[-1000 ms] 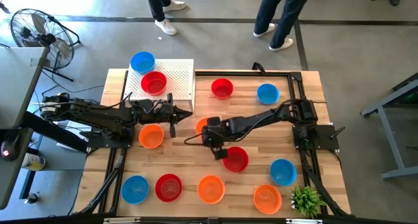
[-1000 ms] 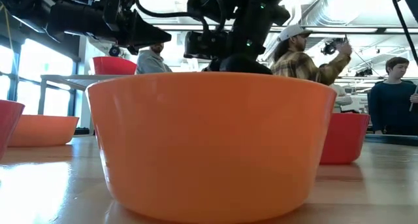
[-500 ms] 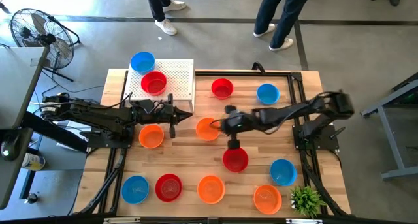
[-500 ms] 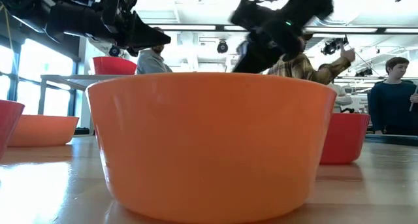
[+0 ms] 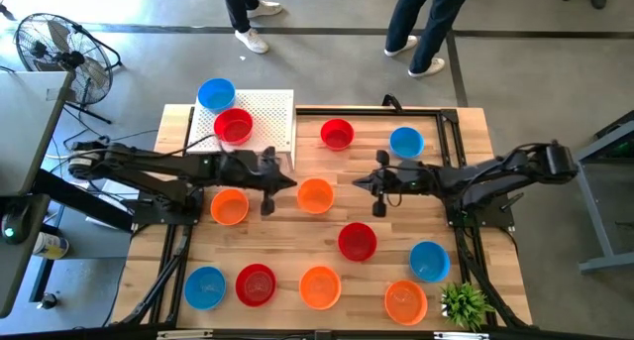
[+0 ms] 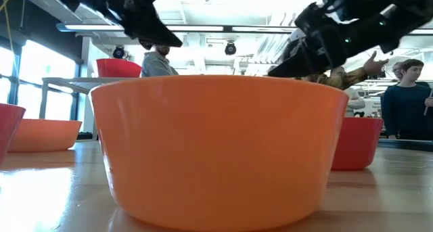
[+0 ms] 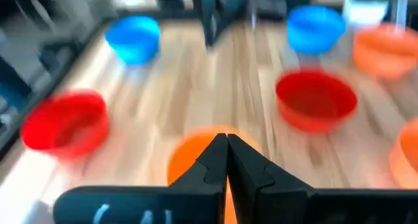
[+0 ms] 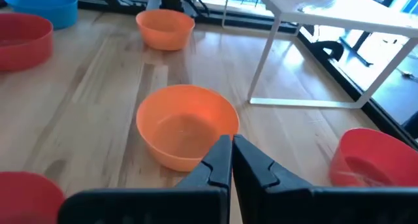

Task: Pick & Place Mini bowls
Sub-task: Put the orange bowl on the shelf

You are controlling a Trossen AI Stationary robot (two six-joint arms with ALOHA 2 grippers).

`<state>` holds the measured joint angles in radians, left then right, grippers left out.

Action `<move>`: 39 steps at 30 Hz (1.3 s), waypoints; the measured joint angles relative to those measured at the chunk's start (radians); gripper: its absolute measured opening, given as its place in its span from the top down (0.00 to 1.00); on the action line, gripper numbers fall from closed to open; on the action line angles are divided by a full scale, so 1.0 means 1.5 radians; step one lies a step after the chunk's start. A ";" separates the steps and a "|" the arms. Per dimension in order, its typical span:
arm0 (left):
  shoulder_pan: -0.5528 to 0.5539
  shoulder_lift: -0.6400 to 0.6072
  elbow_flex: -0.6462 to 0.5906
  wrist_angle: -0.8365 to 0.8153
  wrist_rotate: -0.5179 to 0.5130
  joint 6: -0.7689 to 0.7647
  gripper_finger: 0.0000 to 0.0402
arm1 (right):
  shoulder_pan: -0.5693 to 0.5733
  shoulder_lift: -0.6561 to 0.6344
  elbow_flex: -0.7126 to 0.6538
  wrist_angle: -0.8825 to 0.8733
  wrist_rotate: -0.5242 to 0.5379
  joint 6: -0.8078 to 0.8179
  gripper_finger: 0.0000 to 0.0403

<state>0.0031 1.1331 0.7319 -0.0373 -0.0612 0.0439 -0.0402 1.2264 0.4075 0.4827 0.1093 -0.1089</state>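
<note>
Tools (image 5: pixel 284 184) (image 5: pixel 363 184) (both closed) flank orange bowl (image 5: pixel 315 195) — apart.

A robotics lab or workshop: polished concrete floor (image 5: pixel 327 62), a standing fan (image 5: pixel 54 45), exposed ceiling pipes (image 6: pixel 230 2), people (image 6: pixel 406 100) standing about, and a wooden surface (image 5: pixel 297 236) framed by black arm rails.

A white perforated stand (image 5: pixel 269 117) sits at the far left of the wooden table (image 5: pixel 297 236). A small green plant (image 5: pixel 466 302) occupies the near right corner. A floor fan (image 5: pixel 50 45) stands off-table; two people's legs (image 5: pixel 426 28) show beyond.
</note>
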 joint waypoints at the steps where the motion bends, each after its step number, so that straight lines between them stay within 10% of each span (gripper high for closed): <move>1: -0.009 0.015 0.024 -0.028 -0.003 0.000 0.97 | 0.000 -0.005 -0.010 0.010 0.002 0.000 0.99; 18: -0.080 0.368 0.307 -0.308 -0.023 -0.018 0.61 | 0.001 -0.014 -0.034 0.010 -0.008 -0.008 1.00; 39: -0.094 0.499 0.350 -0.321 -0.076 -0.047 0.84 | 0.001 -0.014 -0.034 0.008 -0.010 -0.020 1.00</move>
<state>-0.1379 1.8817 1.2575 -0.5194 -0.1757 -0.0273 -0.0387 1.2049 0.3569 0.4942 0.0944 -0.1394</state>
